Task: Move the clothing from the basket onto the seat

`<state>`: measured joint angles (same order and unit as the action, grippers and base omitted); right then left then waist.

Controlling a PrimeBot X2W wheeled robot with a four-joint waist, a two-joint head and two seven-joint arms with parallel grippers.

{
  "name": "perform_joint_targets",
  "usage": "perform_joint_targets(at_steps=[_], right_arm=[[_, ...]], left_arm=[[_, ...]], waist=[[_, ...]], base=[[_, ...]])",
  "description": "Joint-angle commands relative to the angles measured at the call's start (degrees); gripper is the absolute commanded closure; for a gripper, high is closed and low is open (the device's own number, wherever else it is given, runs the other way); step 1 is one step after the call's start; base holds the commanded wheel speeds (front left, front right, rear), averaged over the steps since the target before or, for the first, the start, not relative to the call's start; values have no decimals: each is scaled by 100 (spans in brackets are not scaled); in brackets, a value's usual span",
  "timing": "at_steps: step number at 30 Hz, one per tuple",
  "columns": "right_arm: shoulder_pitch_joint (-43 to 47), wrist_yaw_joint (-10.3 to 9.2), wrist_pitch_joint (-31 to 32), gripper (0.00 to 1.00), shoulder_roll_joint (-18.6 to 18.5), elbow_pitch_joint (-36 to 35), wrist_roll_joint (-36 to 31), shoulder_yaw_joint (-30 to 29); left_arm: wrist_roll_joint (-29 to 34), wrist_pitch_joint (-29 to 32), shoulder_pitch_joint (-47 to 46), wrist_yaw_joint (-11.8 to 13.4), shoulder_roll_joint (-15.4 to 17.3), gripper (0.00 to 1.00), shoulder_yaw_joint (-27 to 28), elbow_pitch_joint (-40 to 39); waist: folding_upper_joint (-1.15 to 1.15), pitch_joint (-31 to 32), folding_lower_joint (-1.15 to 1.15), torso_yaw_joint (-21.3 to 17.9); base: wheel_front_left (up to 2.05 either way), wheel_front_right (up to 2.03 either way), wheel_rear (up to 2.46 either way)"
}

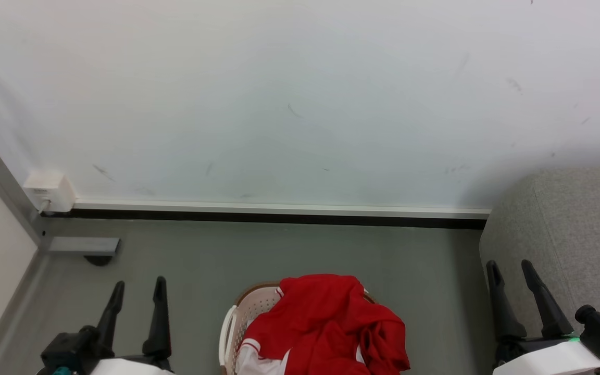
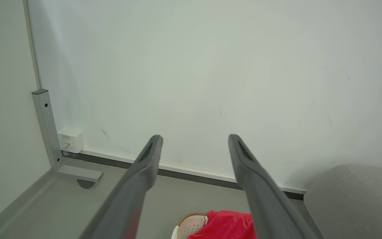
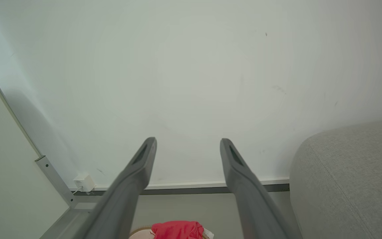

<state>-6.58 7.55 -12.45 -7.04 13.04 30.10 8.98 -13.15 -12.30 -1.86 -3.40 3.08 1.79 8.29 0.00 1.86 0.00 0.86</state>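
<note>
Black long-fingered left gripper (image 1: pixel 139 284), white forearm shell (image 1: pixel 555 359)

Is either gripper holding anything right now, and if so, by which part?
Nothing is held. The left gripper and right gripper both stand open and empty; the clothing lies in the basket, untouched.

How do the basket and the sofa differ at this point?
The basket is cream perforated plastic; the sofa is grey woven fabric. The basket holds the red clothing; the sofa has none on its visible part. The basket looks smaller than the sofa. Both have rounded edges.
</note>
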Motion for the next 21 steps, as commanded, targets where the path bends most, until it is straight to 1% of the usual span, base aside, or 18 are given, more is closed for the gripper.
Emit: perform_joint_targets(at_steps=[1,21], right_arm=[[-71,-10,-42,0,-12,-39,-133,-1],[-79,-12,-251,0,-50,-50,-778,103]], left_arm=[[176,-67,41,9,32,0,28,-60],[1041,-266,71,-22,4,0,40,-58]], waist=[[0,-1,0,-2],[0,44,0,2]], base=[[0,0,0],[0,0,0]])
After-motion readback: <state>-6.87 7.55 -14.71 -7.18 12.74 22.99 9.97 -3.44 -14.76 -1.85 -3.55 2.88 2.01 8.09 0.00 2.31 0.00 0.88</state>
